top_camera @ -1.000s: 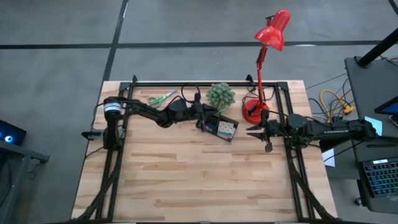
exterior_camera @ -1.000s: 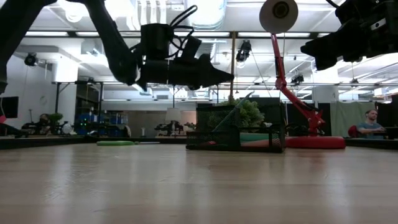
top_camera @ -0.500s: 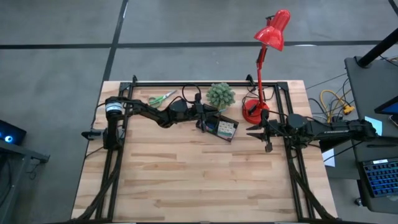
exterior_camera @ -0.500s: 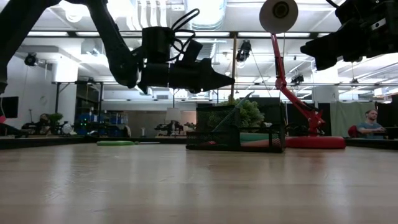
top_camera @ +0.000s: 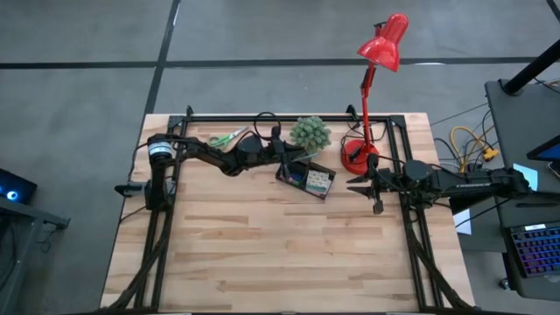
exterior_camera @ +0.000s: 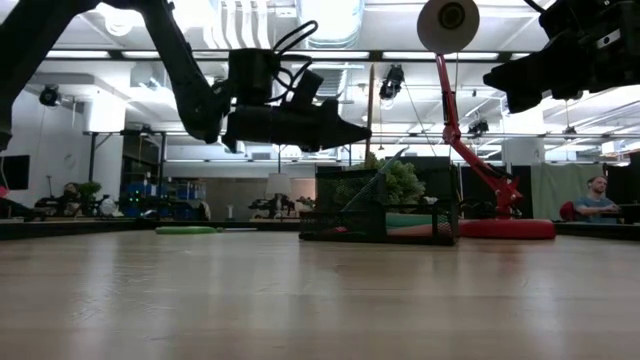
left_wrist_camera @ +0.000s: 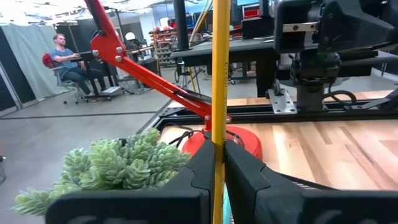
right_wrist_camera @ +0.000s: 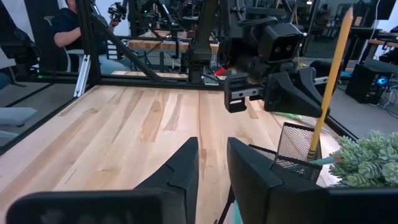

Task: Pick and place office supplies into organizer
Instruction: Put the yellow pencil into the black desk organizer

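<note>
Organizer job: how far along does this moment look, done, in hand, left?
Done: the organizer already holds a few small colourful items; which ones cannot be told. In hand: the left gripper is shut on the yellow pencil, holding it upright at the organizer's edge, not yet released. Left: the green-handled scissors lie on the table behind the left arm. The right gripper waits beside the red lamp, holding nothing.

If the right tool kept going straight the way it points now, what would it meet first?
Probably the organizer: the right tool points across the table at it, the left tool holding the yellow pencil above. Depth is unclear.
</note>
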Controlling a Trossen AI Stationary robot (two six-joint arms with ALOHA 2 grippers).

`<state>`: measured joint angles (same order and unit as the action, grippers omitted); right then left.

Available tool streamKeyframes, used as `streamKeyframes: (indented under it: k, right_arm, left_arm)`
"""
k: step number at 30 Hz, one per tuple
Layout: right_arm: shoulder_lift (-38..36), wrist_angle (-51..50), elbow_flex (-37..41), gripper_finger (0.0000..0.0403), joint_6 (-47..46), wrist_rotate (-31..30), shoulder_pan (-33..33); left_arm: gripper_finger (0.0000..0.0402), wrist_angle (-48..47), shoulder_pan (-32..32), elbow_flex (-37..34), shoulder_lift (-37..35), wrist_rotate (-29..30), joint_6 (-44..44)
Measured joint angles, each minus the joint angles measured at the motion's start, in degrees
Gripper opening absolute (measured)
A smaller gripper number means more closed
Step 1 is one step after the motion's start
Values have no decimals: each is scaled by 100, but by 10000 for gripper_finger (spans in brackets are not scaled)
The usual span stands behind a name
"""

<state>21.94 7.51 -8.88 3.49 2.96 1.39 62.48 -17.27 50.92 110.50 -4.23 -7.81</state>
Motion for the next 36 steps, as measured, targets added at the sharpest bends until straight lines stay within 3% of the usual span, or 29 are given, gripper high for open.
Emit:
streamKeyframes:
  k: [36]
  right_arm:
    - [1,0,0,74,1,0,1]
  left_arm:
    - [6,-827,-151,-76,0,70,-310]
